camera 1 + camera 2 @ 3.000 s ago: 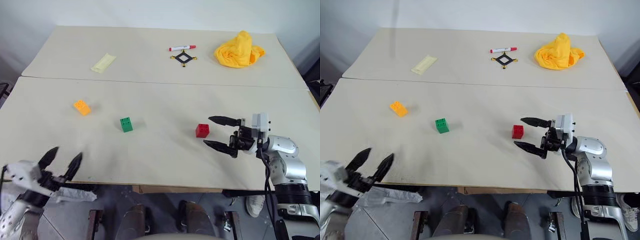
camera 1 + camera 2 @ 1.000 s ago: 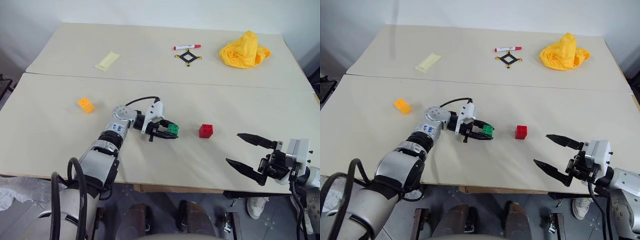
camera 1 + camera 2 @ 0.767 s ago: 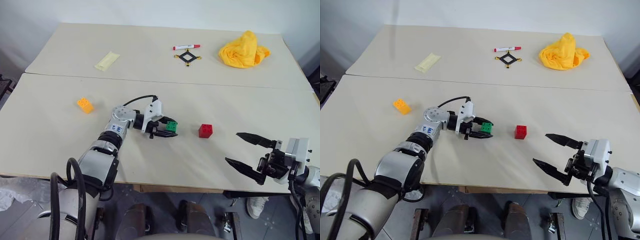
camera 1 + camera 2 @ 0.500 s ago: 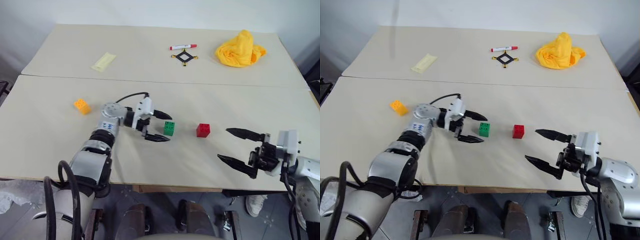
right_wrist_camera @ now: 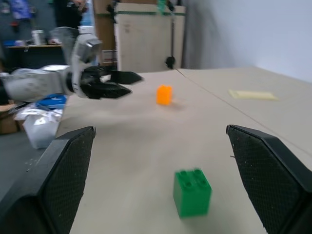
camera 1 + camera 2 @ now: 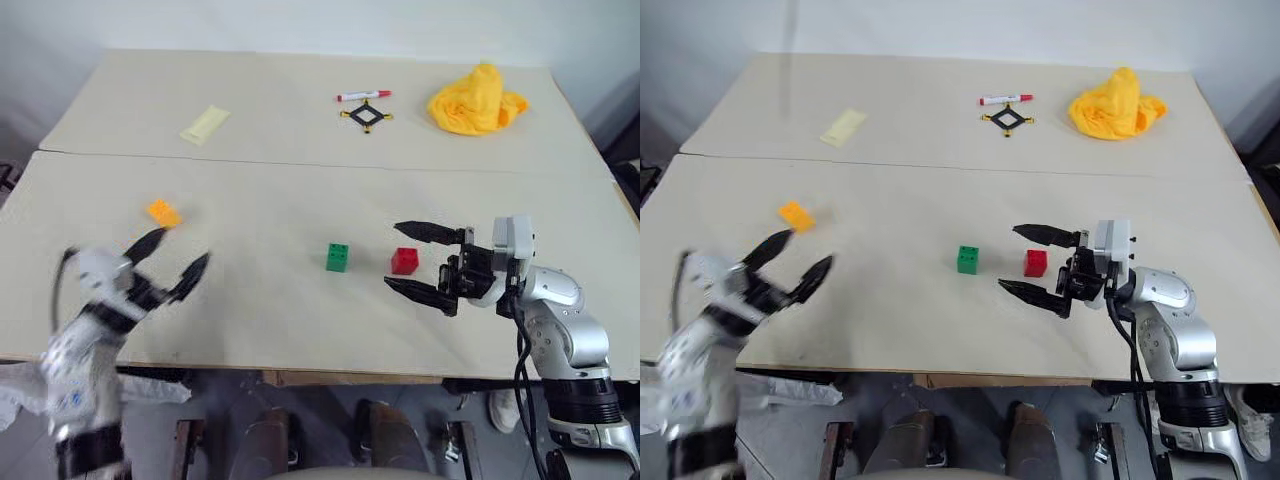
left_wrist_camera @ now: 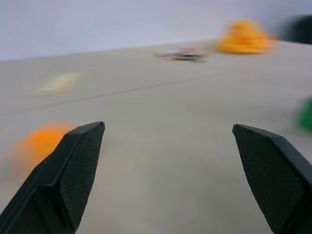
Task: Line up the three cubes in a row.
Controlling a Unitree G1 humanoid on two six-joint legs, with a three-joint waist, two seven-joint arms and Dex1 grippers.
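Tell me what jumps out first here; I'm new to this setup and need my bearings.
Three small toy bricks dot the near table: an orange brick off to the left, a green brick near the middle, and a red brick just right of it. The right end effector hovers open above the red brick without touching it, while the left end effector hangs open near the table's front left edge. A crumpled yellow cloth lies at the far right.

An orange cube (image 6: 163,212), a green cube (image 6: 338,257) and a red cube (image 6: 405,260) sit on the beige table (image 6: 300,190).
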